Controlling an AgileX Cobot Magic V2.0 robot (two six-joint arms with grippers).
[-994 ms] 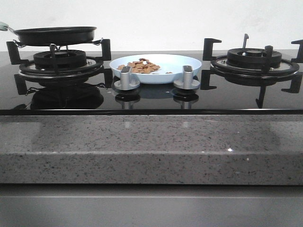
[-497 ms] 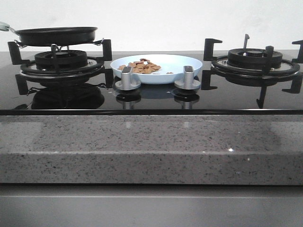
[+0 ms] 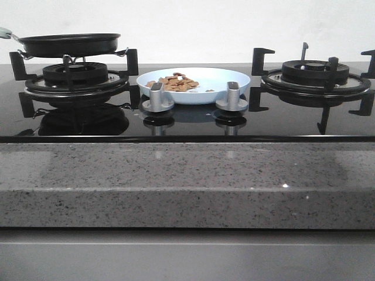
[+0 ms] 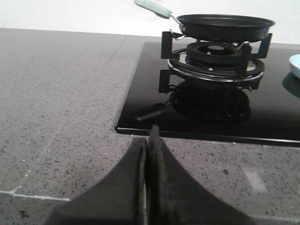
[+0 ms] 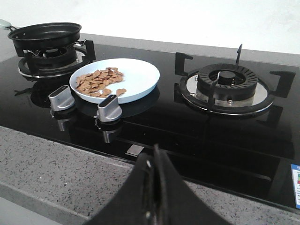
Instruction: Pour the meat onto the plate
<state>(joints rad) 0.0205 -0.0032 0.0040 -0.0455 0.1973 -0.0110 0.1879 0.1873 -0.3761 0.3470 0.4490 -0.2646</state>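
Note:
The pale-blue plate (image 3: 220,79) (image 5: 138,77) sits on the black glass hob between the two burners. A loose heap of light-brown meat (image 3: 174,82) (image 5: 97,80) lies on its left half. A black frying pan (image 3: 69,44) (image 4: 225,27) (image 5: 45,34) with a pale-green handle (image 4: 152,7) rests on the left burner. My left gripper (image 4: 150,140) is shut with nothing in it, above the grey stone counter in front of the hob's left corner. My right gripper (image 5: 154,164) is shut and empty, over the counter edge in front of the hob. Neither gripper shows in the front view.
Two silver knobs (image 3: 156,97) (image 3: 232,96) stand on the hob just in front of the plate. The right burner (image 3: 315,75) (image 5: 227,84) has raised black pan supports. A speckled grey counter (image 3: 187,181) runs along the front and to the left (image 4: 56,93).

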